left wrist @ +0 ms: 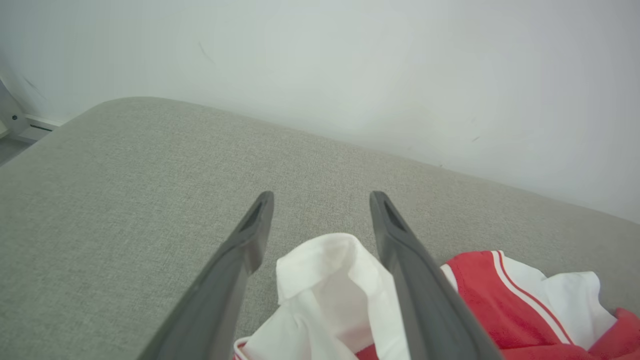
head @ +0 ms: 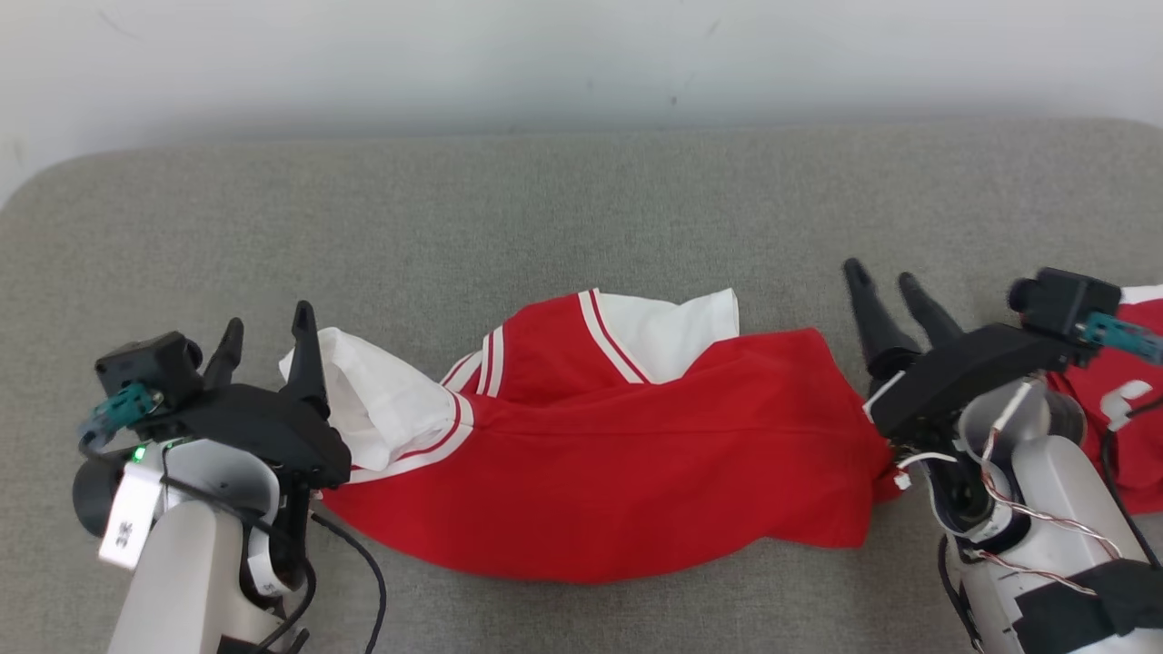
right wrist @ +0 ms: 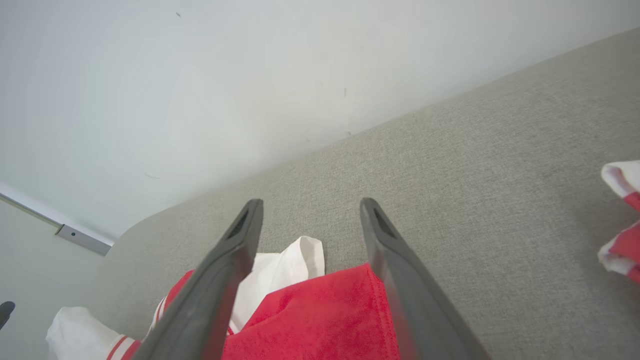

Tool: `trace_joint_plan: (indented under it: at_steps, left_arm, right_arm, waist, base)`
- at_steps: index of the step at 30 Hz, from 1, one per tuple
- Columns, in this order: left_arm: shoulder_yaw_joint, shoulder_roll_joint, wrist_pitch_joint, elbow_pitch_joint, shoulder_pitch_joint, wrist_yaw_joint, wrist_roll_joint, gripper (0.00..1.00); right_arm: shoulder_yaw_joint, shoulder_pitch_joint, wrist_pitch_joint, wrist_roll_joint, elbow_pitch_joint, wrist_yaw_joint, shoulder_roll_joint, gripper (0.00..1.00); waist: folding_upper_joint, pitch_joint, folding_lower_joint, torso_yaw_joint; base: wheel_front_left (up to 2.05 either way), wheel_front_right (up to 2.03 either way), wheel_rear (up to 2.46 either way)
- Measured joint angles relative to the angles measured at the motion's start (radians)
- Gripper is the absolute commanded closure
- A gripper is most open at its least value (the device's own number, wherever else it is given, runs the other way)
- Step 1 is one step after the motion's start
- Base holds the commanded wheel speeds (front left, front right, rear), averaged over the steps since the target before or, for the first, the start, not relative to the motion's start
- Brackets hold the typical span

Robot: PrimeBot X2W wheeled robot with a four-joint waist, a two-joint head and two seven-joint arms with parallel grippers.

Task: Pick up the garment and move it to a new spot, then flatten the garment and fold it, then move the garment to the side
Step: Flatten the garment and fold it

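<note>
The garment (head: 618, 463) is a red shirt with white sleeves and red-and-white striped trim, lying crumpled across the grey padded surface (head: 545, 209). At its left end my left gripper (head: 270, 338) stands open, a white sleeve (left wrist: 330, 280) lying between and below its fingers (left wrist: 250, 240). My right gripper (head: 886, 283) is open at the garment's right end, over the red hem (right wrist: 320, 315). Neither gripper holds cloth.
A second red and white garment (head: 1127, 400) lies at the far right, partly behind my right arm; its edge (right wrist: 622, 220) shows in the right wrist view. A pale wall (head: 581, 64) rises behind the grey surface's far edge.
</note>
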Motion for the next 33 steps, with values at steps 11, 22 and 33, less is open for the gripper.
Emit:
trace_joint_plan:
  at_steps: [11,22,33]
  left_arm:
    - [-0.003,0.035,-0.203,-0.138,0.181,-0.018,0.04,0.0]
    - [-0.013,0.053,-0.27,-0.245,0.47,-0.035,0.04,0.0]
    - [-0.002,0.091,-0.251,-0.258,0.579,-0.071,0.003,0.0]
  right_arm:
    - [-0.049,0.176,-0.185,-0.07,-0.076,0.007,-0.032,0.0]
    - [-0.078,0.381,-0.298,-0.133,-0.168,-0.001,-0.055,0.0]
    - [-0.073,0.492,-0.319,-0.142,-0.156,-0.006,-0.046,0.0]
  waist:
    - [-0.0001,-0.129,-0.0002,0.004]
    - [-0.0001,-0.24,-0.0003,-0.013]
    - [-0.0001,-0.276,-0.0002,-0.036]
  base:
    - [0.0,0.0,0.0]
    - [0.0,0.0,0.0]
    - [0.0,0.0,0.0]
